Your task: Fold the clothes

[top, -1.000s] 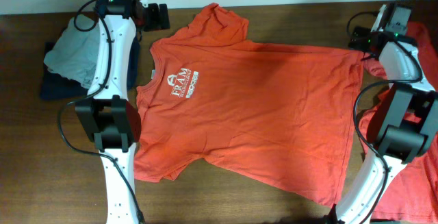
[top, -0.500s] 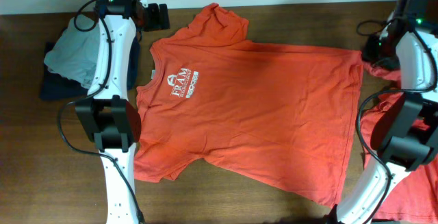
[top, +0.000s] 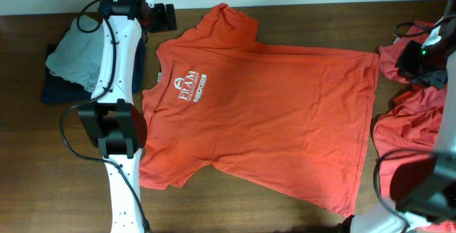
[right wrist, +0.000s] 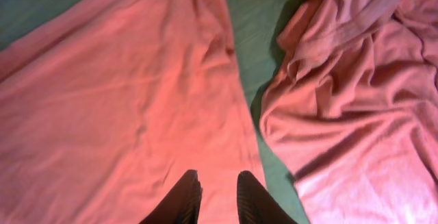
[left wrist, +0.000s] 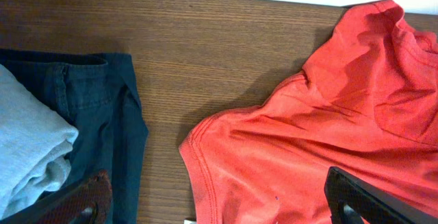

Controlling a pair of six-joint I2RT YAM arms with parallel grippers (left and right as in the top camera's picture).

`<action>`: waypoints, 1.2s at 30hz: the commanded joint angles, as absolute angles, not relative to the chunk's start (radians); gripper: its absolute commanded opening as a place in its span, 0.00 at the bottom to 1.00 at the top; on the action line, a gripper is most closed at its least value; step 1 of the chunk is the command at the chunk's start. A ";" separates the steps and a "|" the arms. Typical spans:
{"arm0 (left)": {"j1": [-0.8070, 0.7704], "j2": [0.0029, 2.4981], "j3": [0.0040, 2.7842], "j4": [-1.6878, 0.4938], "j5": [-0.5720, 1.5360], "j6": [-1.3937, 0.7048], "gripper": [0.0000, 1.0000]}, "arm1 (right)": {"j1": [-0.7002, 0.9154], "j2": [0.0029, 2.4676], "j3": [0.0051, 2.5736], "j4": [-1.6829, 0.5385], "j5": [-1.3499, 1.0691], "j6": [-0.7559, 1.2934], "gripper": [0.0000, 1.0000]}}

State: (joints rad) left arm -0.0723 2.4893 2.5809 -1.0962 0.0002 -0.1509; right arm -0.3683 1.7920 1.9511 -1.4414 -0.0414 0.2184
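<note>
One of the clothes, an orange-red T-shirt (top: 271, 112) with a white chest logo (top: 189, 90), lies spread flat, front up, collar to the left. My left gripper (top: 162, 17) hovers open by the far sleeve. In the left wrist view its wide-spread fingers (left wrist: 85, 198) straddle the collar (left wrist: 198, 162), the left gripper (left wrist: 219, 200) holding nothing. My right gripper (top: 410, 60) hangs above the table's right end, past the hem corner. Its fingers (right wrist: 185, 196) stand a narrow gap apart, the right gripper (right wrist: 217, 196) empty over the shirt's hem (right wrist: 233, 114).
More red clothes lie in a crumpled pile (top: 413, 126) (right wrist: 349, 114) at the right edge. A folded grey garment (top: 75, 58) (left wrist: 27, 148) rests on dark blue jeans (top: 53, 90) (left wrist: 102, 107) at the far left. Bare wooden table (top: 57, 162) shows front left.
The right arm has swung right, away from the shirt's hem corner and over the pile, and its jaws have narrowed from wide to a small gap. The left arm and shirt have not moved.
</note>
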 commanded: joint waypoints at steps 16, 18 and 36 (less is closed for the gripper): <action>-0.071 2.479 2.584 -1.097 0.004 -0.149 0.99 | -0.136 1.150 1.140 -1.458 -0.198 0.453 0.33; -0.071 2.479 2.584 -1.097 0.004 -0.149 0.99 | -0.136 1.140 1.059 -1.474 -0.220 0.455 0.33; -0.069 2.479 2.584 -1.097 0.004 -0.149 0.99 | -0.136 1.140 0.638 -1.255 -0.213 0.631 0.59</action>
State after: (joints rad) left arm -0.0723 2.4893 2.5809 -1.0969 0.0002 -0.1509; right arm -0.1429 1.1465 0.6678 -1.2766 -0.2264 0.5724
